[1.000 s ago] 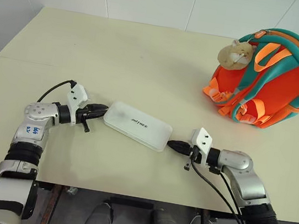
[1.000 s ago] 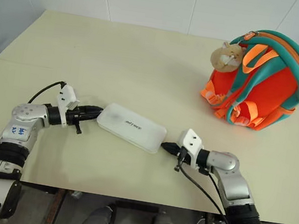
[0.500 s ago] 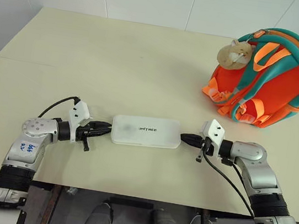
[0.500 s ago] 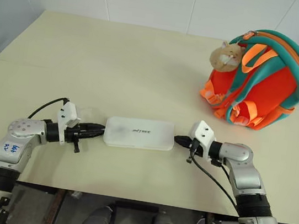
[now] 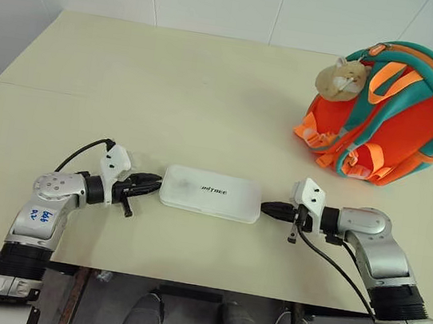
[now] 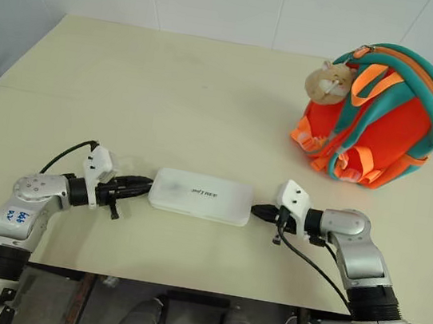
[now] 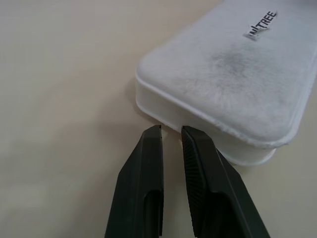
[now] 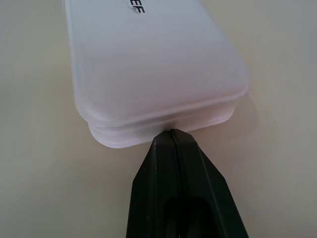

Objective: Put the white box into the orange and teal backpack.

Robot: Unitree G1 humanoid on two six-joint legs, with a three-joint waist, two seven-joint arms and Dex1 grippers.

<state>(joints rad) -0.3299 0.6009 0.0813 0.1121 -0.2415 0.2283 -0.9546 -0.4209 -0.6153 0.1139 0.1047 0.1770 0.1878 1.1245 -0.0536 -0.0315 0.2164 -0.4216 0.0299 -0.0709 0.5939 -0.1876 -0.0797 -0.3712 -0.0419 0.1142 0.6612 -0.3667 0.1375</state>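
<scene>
— Where is the white box (image 5: 210, 193)?

— It lies flat on the table (image 5: 171, 83), near the front edge, between the two arms.

— What is the left gripper (image 5: 151, 182) doing?

— Its fingers are pressed nearly together, with just a thin gap. The tips sit right at the box's left end. They hold nothing.

— And the right gripper (image 5: 265, 207)?

— Its fingers are squeezed tight together, tips at the box's right end.

— Where is the backpack (image 5: 385, 113)?

— It stands far off at the back right corner, with a plush animal (image 5: 341, 76) on it.
</scene>
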